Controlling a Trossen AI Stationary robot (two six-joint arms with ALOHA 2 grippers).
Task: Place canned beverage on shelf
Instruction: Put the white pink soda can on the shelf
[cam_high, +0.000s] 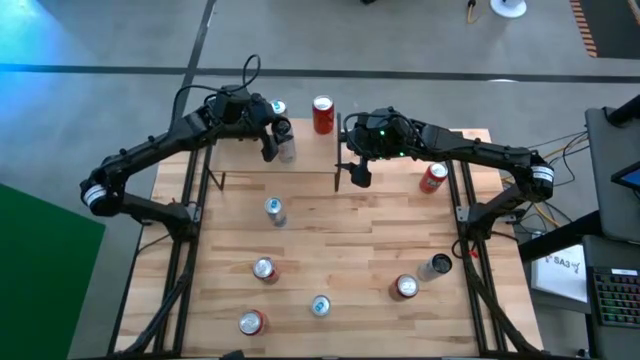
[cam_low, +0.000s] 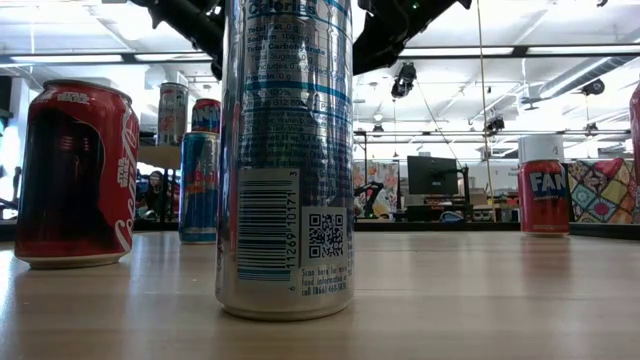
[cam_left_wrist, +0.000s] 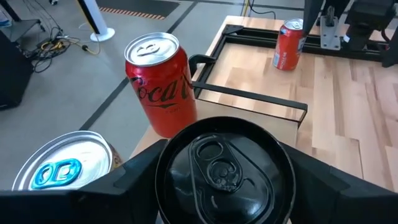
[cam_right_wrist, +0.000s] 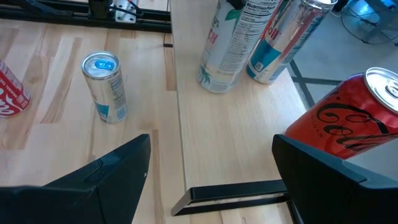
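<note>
Black fingers (cam_left_wrist: 130, 177) of the left gripper (cam_left_wrist: 224, 180) flank a tall dark-lidded can (cam_left_wrist: 222, 165) standing on the shelf (cam_left_wrist: 249, 71); whether they clamp it I cannot tell. Right gripper (cam_right_wrist: 211, 171) hovers nearby, fingers apart, holding nothing.

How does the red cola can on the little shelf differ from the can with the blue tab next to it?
The red cola can has a red body with black script; the blue-tab can is silver and blue. The red cola can's pull tab is plain silver, the blue-tab can's is bright blue. In the right wrist view the red cola can looks wider and the blue-tab can slimmer. Both stand upright and unopened on the shelf.
</note>
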